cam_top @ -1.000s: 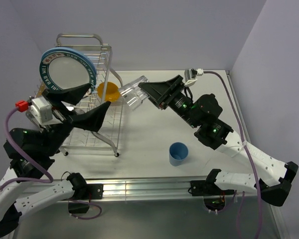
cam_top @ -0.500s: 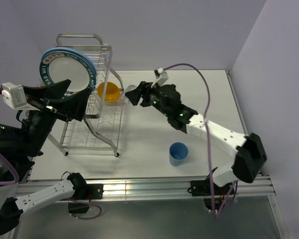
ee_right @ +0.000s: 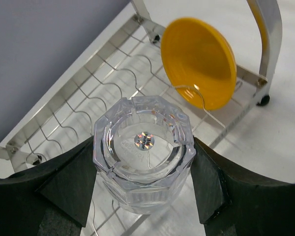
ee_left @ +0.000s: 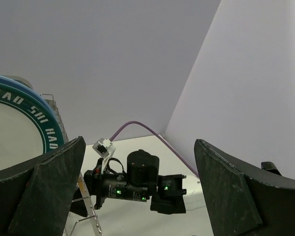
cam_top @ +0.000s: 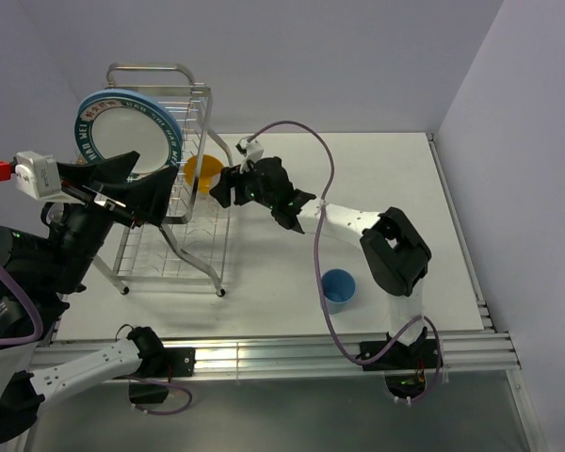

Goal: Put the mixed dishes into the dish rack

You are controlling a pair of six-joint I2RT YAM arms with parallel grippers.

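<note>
Right claw [ee_right: 143,147] is clenched on one small clear glass [ee_right: 143,125], both fingers pressed to its sides, holding it over the wavy wires of the one dish rack [ee_right: 83,88]. Just beside this claw, on its left, one orange-yellow bowl [cam_top: 203,172] stands on edge in the rack. Farther to its left two plates stand upright together in the same rack: one white plate [cam_top: 124,134] with a dark teal lettered rim, and one light-blue plate [cam_top: 124,90] close behind it, only its edge showing. One small blue cup [cam_top: 337,289] sits mouth up on the table [cam_top: 264,273], well apart from the claw, to its right and nearer the arm bases. The other, left claw [cam_top: 151,185] hangs released and empty, fingers spread wide, near the plates.
</note>
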